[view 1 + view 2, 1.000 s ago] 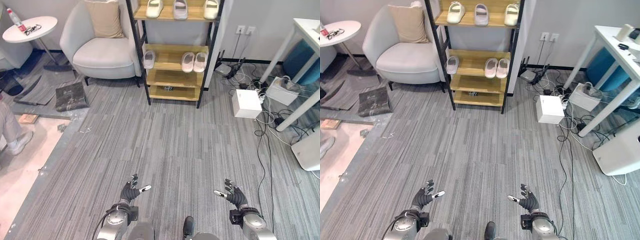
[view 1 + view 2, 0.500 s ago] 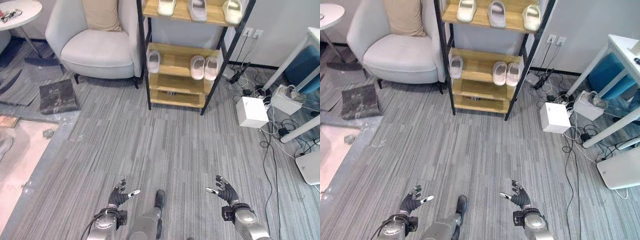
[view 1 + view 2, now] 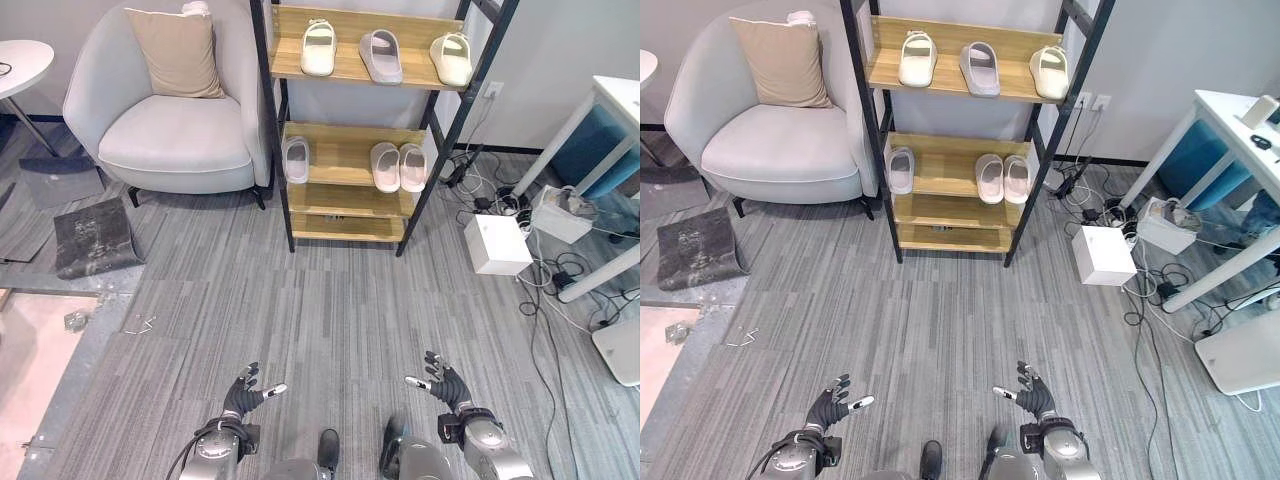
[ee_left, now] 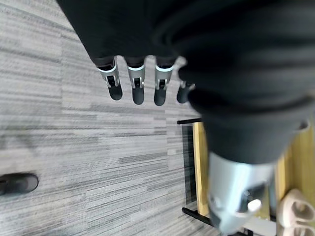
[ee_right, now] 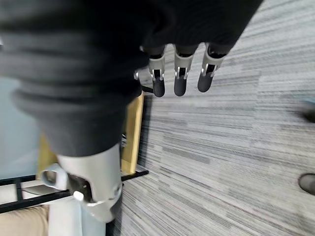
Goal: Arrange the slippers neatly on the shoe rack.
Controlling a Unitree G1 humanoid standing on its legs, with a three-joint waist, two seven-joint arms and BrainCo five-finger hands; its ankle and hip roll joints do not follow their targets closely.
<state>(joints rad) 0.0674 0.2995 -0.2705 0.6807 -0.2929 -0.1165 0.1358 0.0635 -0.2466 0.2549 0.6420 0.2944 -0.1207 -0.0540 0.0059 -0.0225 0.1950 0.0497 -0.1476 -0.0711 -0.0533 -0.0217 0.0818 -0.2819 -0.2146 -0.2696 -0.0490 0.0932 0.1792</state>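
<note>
My left hand (image 3: 243,392) and right hand (image 3: 442,385) hang over the grey carpet (image 3: 330,310), fingers spread, holding nothing. Ahead stands the rack (image 3: 345,70): three slippers (image 3: 380,56) spaced along its top shelf, a single one (image 3: 297,159) and a touching pair (image 3: 399,166) on the middle shelf. Something small, hard to make out, lies on the bottom shelf. An armchair (image 3: 170,130) stands just left.

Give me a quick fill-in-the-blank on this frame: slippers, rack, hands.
1. The top shelf of the shoe rack holds ___ slippers.
2. On the middle shelf, the single slipper lies to the ___ of the pair.
3. Left hand and right hand both hold ___.
4. The armchair stands on the rack's ___ side.

Missing words: three; left; nothing; left
</note>
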